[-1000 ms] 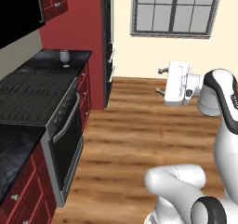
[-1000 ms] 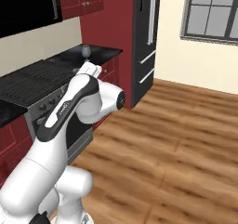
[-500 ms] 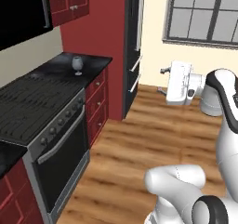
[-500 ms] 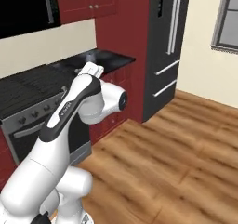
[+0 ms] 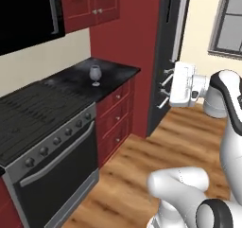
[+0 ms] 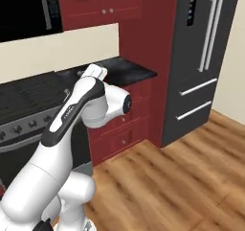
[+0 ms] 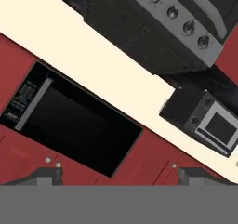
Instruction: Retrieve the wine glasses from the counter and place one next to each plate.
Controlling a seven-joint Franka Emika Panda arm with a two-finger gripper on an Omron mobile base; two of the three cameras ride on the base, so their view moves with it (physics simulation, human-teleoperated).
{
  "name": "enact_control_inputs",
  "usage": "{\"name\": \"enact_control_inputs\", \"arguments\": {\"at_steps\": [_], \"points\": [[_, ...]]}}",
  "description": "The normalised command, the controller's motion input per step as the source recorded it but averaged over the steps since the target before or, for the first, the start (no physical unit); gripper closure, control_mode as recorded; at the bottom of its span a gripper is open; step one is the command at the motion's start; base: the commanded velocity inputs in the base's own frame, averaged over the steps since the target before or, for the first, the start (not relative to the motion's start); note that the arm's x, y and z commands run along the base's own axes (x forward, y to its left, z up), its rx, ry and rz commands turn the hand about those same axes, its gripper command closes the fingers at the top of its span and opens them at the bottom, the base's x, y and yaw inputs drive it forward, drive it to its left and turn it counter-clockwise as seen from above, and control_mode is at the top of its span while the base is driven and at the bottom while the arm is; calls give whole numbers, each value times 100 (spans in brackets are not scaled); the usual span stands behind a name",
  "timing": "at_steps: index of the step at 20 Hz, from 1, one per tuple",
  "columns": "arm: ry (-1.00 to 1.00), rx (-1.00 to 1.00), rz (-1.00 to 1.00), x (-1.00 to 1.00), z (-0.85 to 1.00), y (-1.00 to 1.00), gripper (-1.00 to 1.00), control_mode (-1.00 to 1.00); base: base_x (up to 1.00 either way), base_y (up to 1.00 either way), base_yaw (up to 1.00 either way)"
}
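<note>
one wine glass (image 5: 95,74) stands upright on the black counter (image 5: 113,75), on the left side of the scene and farther away than the stove (image 5: 42,123); its long axis is vertical, with the round foot flat on the stone; the robot has one arm only, and its hand (image 5: 183,84) hangs in the air on the right, in front of the tall dark fridge (image 5: 172,42), well apart from the glass; so the glass lies to the left of the claw and lower; in the hand view the two dark fingertips (image 7: 46,175) stand wide apart with nothing between them, so the claw (image 7: 120,177) is spread and empty; that camera looks toward a microwave (image 7: 69,121) and a toaster oven (image 7: 204,121), not toward the glass; in his judgement the hand must turn and travel left before any grasp; the second glass and the plates cannot be placed from these pictures
</note>
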Motion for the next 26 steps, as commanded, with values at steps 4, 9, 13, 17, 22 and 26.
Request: {"name": "enact_control_inputs", "arguments": {"at_steps": [4,9,13,17,22,26], "points": [[0,0,0,0,0,0,-100,100,94,-100,46],[0,0,0,0,0,0,-100,100,69,-100,53],[0,0,0,0,0,0,-100,100,31,-87,61],[0,0,0,0,0,0,-100,100,44,-82,61],[0,0,0,0,0,0,-100,100,10,-78,48],[0,0,0,0,0,0,-100,100,9,-21,9]]}}
